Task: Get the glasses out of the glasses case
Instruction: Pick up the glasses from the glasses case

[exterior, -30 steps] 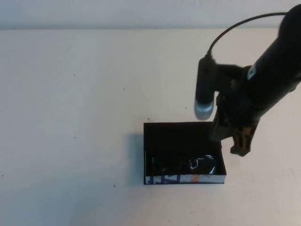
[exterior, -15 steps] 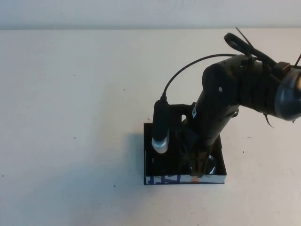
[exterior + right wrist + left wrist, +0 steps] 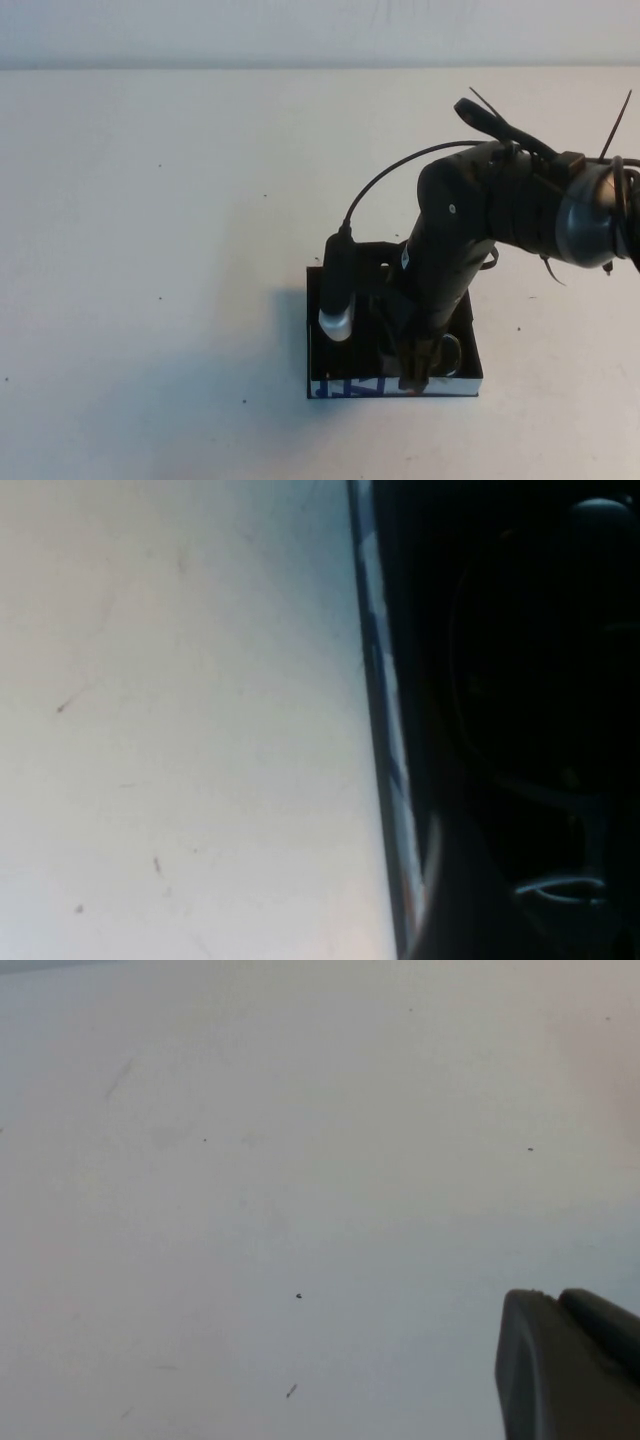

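The glasses case [image 3: 345,386] is an open black box near the table's front, its near wall white with blue print. My right gripper [image 3: 414,372] reaches down inside it at the near wall. The black glasses [image 3: 449,351] lie in the case's near right corner, mostly hidden by the arm, with one lens rim showing right beside the gripper. In the right wrist view the case wall [image 3: 385,730] and a rim of the glasses [image 3: 550,888] show dimly in the dark inside. My left gripper [image 3: 560,1305] shows only in the left wrist view, over bare table, empty.
The right arm's wrist camera [image 3: 337,300], a black cylinder with a silver tip, hangs over the left part of the case. The pale table [image 3: 150,250] spreads all round, with a few small dark specks. A cable [image 3: 385,180] loops above the case.
My right arm has swung from the case's far right corner down into the case, and the gripper has sunk to the near wall beside the glasses.
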